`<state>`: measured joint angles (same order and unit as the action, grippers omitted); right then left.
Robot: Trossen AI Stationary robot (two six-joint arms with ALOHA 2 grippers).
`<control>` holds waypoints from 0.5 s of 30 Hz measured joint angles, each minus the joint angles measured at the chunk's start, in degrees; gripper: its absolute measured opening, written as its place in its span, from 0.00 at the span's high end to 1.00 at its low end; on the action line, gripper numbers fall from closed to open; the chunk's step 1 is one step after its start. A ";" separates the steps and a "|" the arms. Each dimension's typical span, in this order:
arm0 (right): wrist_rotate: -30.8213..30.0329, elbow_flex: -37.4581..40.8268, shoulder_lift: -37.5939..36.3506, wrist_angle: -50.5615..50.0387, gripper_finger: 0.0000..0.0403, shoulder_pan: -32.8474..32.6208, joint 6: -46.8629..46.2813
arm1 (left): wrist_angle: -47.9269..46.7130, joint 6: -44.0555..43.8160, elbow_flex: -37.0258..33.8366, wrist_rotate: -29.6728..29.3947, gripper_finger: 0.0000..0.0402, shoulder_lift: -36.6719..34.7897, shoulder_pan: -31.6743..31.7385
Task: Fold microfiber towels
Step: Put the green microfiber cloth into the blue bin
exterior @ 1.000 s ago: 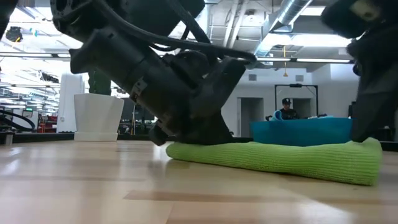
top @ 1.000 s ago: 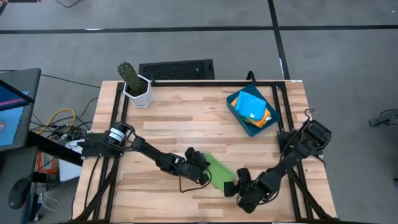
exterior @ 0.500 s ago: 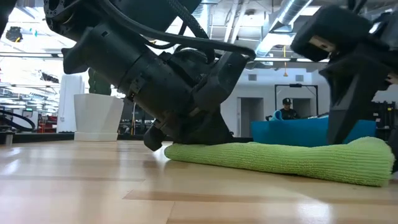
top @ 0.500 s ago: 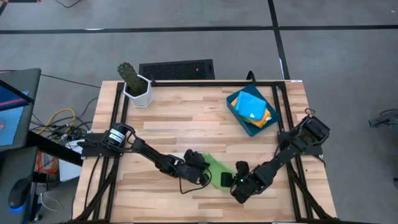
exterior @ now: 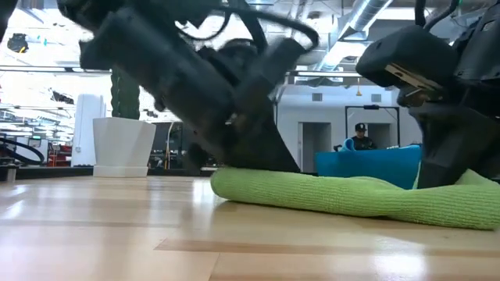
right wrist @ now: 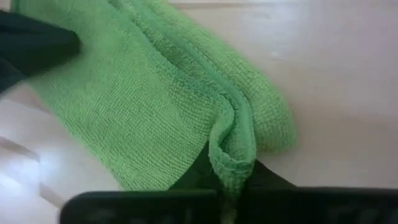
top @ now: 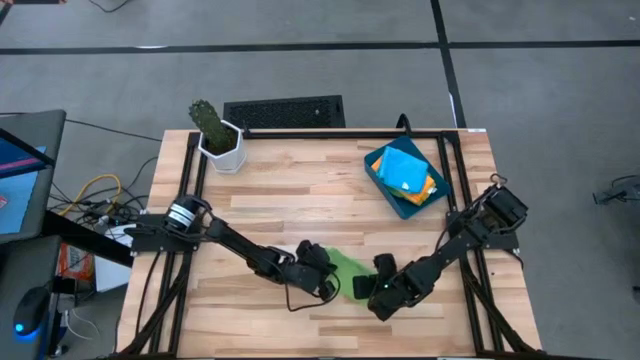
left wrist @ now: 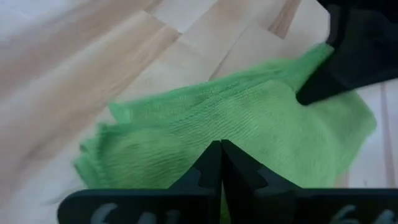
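Down at table height we see the lime green microfiber towel (exterior: pixel 351 199) lying as a long, thick roll across the pale wooden table (exterior: pixel 101 234), with both dark arms bearing down on it, though from here we cannot see any fingertips. The right wrist view gives us what the low one hides: the right gripper (right wrist: pixel 229 177) is pinching a fold of that green towel's hemmed edge between its pressed-together fingers. The left wrist view shows the left gripper (left wrist: pixel 220 163) with its fingers (left wrist: pixel 208 165) shut tight, tips on the green cloth, and we cannot tell whether any fabric is caught between them. From above, we place it all: the green towel sits near the front edge of the table, just right of centre, the left gripper (top: pixel 322 278) at its left end and the right gripper (top: pixel 368 290) at its right end. Farther back on the right, the rigid dark-blue rectangular tray (top: pixel 380 180) holds a bright blue cloth (top: pixel 404 170) on top, with an orange cloth (top: pixel 430 187) peeking out beneath it. At the far left corner stands a green cactus in a white pot (top: pixel 218 135).
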<state>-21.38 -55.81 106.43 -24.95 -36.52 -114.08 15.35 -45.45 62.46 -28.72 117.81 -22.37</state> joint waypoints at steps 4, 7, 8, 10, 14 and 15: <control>0.30 0.10 -1.21 -0.65 0.95 1.66 6.89 | -8.33 1.95 0.00 -0.48 1.00 -6.11 -0.20; -0.07 0.49 -3.40 -2.93 0.95 5.10 13.57 | -15.32 3.10 0.02 -2.74 1.00 -12.21 -0.99; -0.47 0.55 -4.52 -3.61 0.95 6.62 16.19 | -17.88 3.25 0.02 -4.11 1.00 -14.32 -1.51; -1.54 0.31 -7.44 -4.67 0.95 9.98 21.18 | -21.75 3.26 0.02 -6.73 1.00 -18.19 -2.79; -1.38 0.33 -13.08 -9.07 0.95 18.13 31.76 | -28.32 2.43 0.02 -13.24 1.00 -24.52 -5.54; -1.39 0.31 -14.70 -9.32 0.95 20.44 34.48 | -29.64 2.18 0.02 -14.94 1.00 -25.73 -6.35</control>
<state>-22.77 -55.51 91.73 -34.27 -16.08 -79.60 -14.28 -43.27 62.48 -43.66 92.08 -28.72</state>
